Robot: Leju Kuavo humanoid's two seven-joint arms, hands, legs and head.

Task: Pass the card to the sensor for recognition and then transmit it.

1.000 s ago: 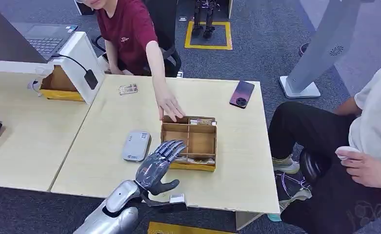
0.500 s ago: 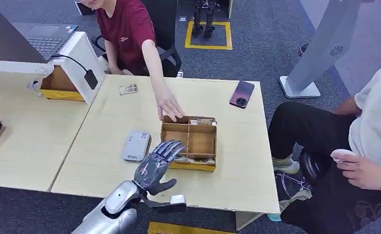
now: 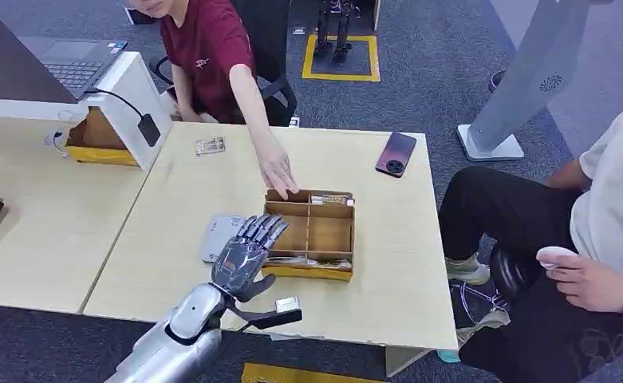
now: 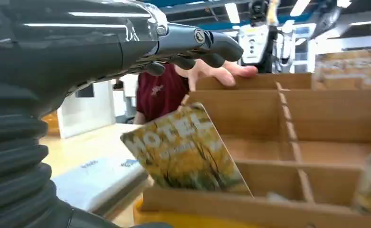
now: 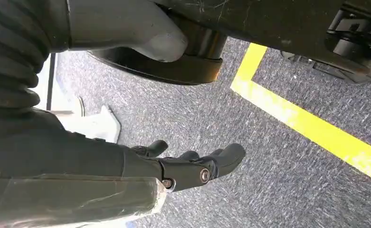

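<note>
Leaning in the box's (image 3: pixel 312 231) near compartment, the card (image 4: pixel 185 149) looks thin, light, stiff and slick, so its raised top edge seems the best place to pinch. The left hand (image 3: pixel 244 257) hovers above it, fingers (image 4: pixel 207 45) spread, holding nothing. The right hand (image 5: pixel 188 168) hangs loosely open over the carpet. A person's hand (image 3: pixel 277 173) steadies the box on the desk (image 3: pixel 180 199), beside the grey sensor (image 3: pixel 218 233).

Divided box (image 3: pixel 324 231) is set mid-table (image 3: pixel 180 191); sensor (image 3: pixel 216 237) is placed at its 9 o'clock, phone (image 3: pixel 396 153) at 1 o'clock, small card (image 3: pixel 210 146) at 11 o'clock. A card (image 4: pixel 185 149) is leaned in the box's near compartment.
</note>
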